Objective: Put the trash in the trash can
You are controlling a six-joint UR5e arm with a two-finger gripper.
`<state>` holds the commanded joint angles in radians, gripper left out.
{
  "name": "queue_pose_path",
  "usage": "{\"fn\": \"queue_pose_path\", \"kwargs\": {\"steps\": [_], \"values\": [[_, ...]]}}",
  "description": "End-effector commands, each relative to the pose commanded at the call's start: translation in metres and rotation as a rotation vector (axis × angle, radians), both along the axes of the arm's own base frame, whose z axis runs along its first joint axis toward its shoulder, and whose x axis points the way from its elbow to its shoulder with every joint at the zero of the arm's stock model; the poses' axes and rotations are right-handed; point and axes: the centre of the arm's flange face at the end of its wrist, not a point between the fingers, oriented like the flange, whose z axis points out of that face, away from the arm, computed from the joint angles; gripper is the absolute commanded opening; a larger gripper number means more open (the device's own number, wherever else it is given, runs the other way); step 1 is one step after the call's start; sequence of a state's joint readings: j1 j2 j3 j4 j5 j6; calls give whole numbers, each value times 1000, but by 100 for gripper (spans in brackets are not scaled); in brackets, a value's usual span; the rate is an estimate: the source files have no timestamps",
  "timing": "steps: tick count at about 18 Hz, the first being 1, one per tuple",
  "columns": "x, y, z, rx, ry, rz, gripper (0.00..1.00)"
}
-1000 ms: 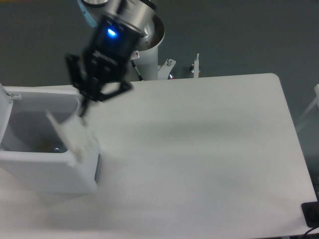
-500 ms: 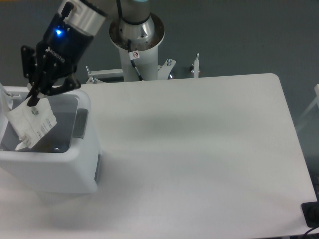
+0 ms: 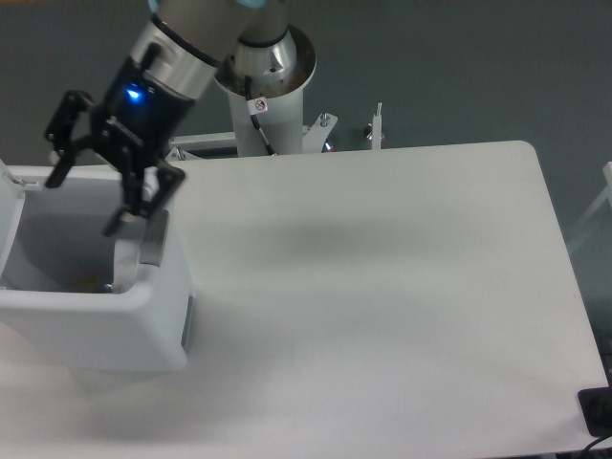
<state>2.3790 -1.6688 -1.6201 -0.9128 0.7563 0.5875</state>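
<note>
The trash can is a boxy white bin at the table's left edge, with a grey panel on its right rim. My gripper hangs over the bin's opening, open, its black fingers spread wide with nothing between them. Just below the nearer finger, a pale flat sheet that looks like the white wrapper trash sits upright inside the bin against its right inner wall, free of the gripper. A small dim shape lies at the bin's bottom, too unclear to name. I cannot make out the bottle.
The bin's white hinged lid stands up at the far left. The arm's base column rises behind the table's back edge, with small metal brackets beside it. A dark object sits past the table's front right corner.
The gripper, shut on the wrapper half a second ago over the bin, has opened. The wrapper has left the fingers and dropped lower into the bin, toward its right wall.
</note>
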Motion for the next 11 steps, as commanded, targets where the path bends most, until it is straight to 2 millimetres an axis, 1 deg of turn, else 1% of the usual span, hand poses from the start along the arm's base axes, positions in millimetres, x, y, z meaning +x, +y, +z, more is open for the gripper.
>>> {"fn": "queue_pose_path", "kwargs": {"steps": [1,2,3,5,6,9,11], "values": [[-20,0,-2,0,3,23,100],[-41,-3,-8,-6,-6,52,100],[-65,-5,-18,-14,-18,79,100],[-99,-17,-35,-29,-16,115,100],[-127,-33,-46,-34,6,138,100],[-190,-77,-68,-41,42,201,100],[-237,-111,-81,-47,69,245,100]]}}
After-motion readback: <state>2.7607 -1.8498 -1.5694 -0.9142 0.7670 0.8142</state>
